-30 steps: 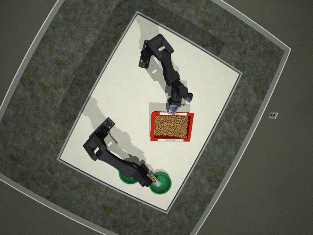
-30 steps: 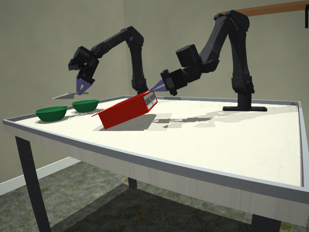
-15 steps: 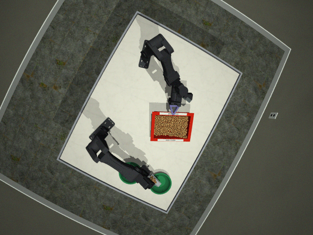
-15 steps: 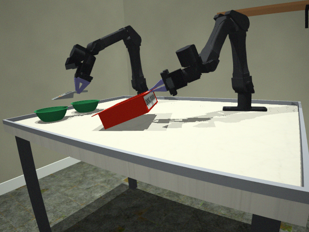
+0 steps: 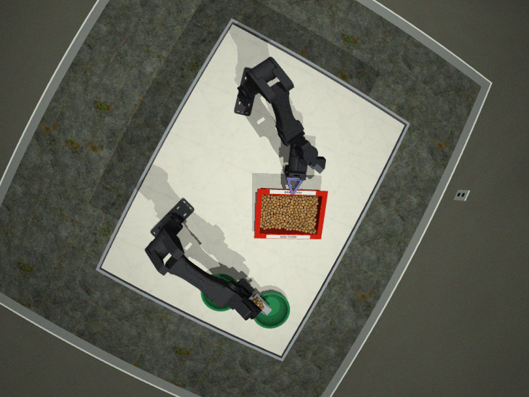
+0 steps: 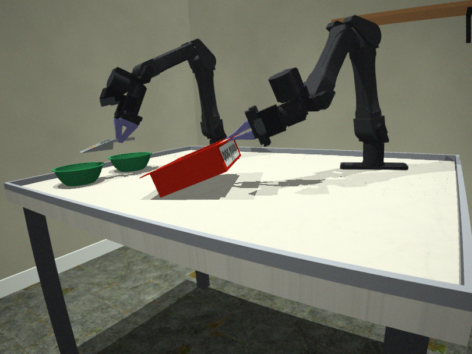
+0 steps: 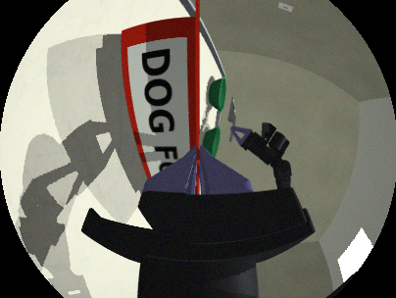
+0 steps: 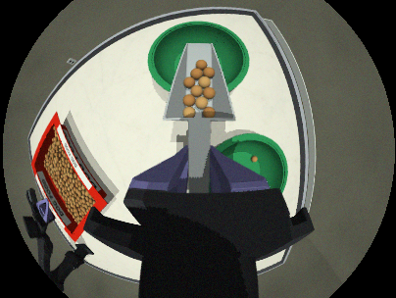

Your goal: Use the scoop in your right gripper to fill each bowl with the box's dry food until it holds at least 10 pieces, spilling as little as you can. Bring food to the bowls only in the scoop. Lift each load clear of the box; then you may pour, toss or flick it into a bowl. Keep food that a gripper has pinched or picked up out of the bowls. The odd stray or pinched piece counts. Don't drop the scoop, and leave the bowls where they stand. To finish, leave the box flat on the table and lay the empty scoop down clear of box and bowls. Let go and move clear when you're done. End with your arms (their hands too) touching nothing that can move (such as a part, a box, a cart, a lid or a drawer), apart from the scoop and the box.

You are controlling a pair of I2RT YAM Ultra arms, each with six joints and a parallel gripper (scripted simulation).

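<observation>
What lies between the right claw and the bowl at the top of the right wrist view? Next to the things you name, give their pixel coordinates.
The scoop (image 5: 267,309) (image 6: 103,147) (image 7: 232,115) (image 8: 199,132), loaded with food pieces (image 5: 258,303) (image 8: 197,90): the right wrist view shows it reaching from the right claw (image 6: 121,141) (image 7: 230,127) (image 8: 199,149) to over that bowl (image 5: 280,314) (image 6: 78,176) (image 7: 217,94) (image 8: 232,54).
</observation>
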